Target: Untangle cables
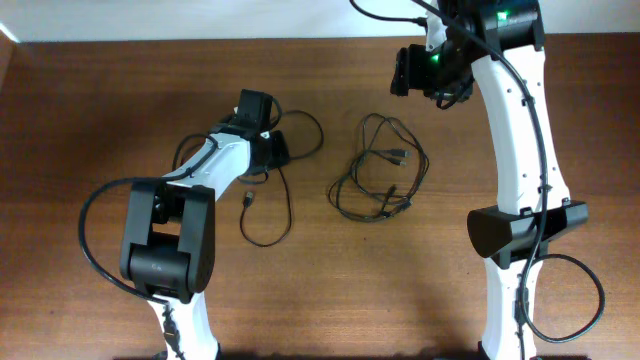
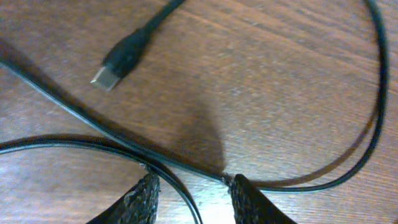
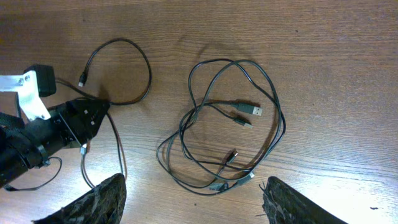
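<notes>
A tangle of thin black cables with several plugs lies at the table's middle; it also shows in the right wrist view. One separate cable lies looped to its left, its plug flat on the wood. My left gripper is low over this cable, open, with a strand running between its fingertips. My right gripper is raised at the back right, open wide and empty, looking down at the tangle.
The brown wooden table bears everything. Thicker black arm cables loop beside the left arm base and the right arm base. The left arm's gripper shows in the right wrist view.
</notes>
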### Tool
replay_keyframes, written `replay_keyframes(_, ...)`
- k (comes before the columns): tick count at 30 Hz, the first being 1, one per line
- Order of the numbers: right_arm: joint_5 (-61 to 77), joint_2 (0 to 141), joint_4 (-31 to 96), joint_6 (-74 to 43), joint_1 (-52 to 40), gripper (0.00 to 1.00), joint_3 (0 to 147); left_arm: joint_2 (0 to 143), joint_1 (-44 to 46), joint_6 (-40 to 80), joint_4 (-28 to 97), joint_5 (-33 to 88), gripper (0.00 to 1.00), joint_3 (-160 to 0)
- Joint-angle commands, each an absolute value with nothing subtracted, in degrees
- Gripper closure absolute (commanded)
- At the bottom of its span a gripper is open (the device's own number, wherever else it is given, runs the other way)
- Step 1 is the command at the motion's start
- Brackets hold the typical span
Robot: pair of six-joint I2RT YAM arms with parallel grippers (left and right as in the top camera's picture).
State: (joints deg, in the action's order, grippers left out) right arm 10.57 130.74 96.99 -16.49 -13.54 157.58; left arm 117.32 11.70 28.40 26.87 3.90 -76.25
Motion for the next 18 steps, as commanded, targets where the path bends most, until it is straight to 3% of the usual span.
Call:
replay_keyframes(1,10.9,131.0,97.3,-16.2,-13.9,0.28,157.5,120.6,11.9,28.3,25.9,5.0,0.46,-73.8)
replay_keyframes(3,10.9,131.0,97.3,-16.3,-13.9,0.28,157.5,121.5,11.9,29.3,26.0,3.6,0.37,-73.7)
replay_keyframes(6,10.9,131.0,97.3,-16.3,-13.9,0.28,157.5,122.8,11.9,29.5,26.0,2.9,0.36,-73.7)
replay_keyframes(12,10.9,131.0,97.3,-16.3,-13.9,0.28,157.5,123.9,11.8,40.5,35.0,-11.2,0.46,-73.8)
replay_keyframes(18,10.9,131.0,97.3,-14.8,-15.4,0.28,157.5,123.9,11.8,35.0,39.3,-13.9,0.41,-73.8)
